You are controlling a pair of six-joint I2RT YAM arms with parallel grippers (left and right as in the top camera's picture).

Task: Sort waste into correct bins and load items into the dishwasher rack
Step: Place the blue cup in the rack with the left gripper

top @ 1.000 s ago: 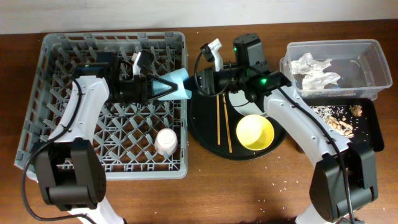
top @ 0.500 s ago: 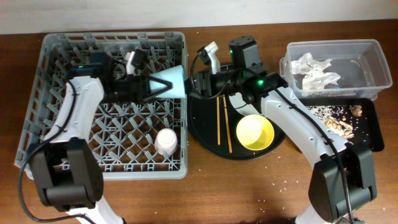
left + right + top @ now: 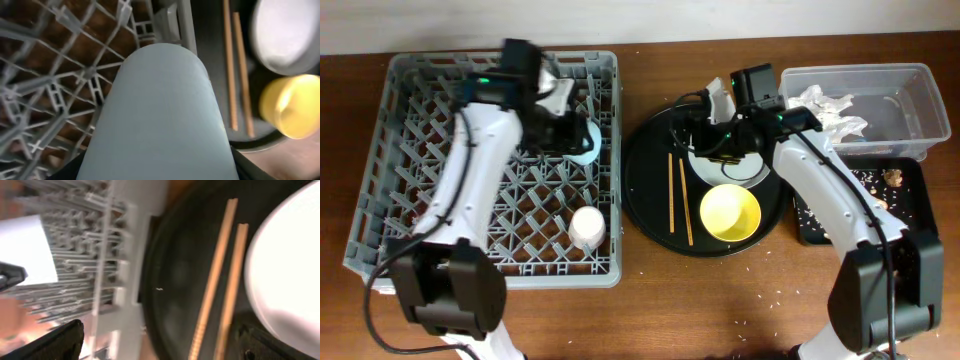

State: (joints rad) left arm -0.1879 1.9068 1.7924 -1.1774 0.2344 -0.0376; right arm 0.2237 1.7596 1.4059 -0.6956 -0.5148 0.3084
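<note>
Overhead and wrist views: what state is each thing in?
Light blue cup: gripped by the left gripper, over the rack.
White cup: upside down in the rack.
Yellow bowl: upright, empty, on the round tray.
White plate: flat on the round tray.
Chopsticks: lying side by side on the round tray.
Right gripper: jaws open, empty.
Clear tub: holds napkins.
Black tray: holds food scraps.

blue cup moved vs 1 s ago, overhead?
Yes. The light blue cup went left, from the dishwasher rack's right rim to inside it, held by the left pincer.
</note>
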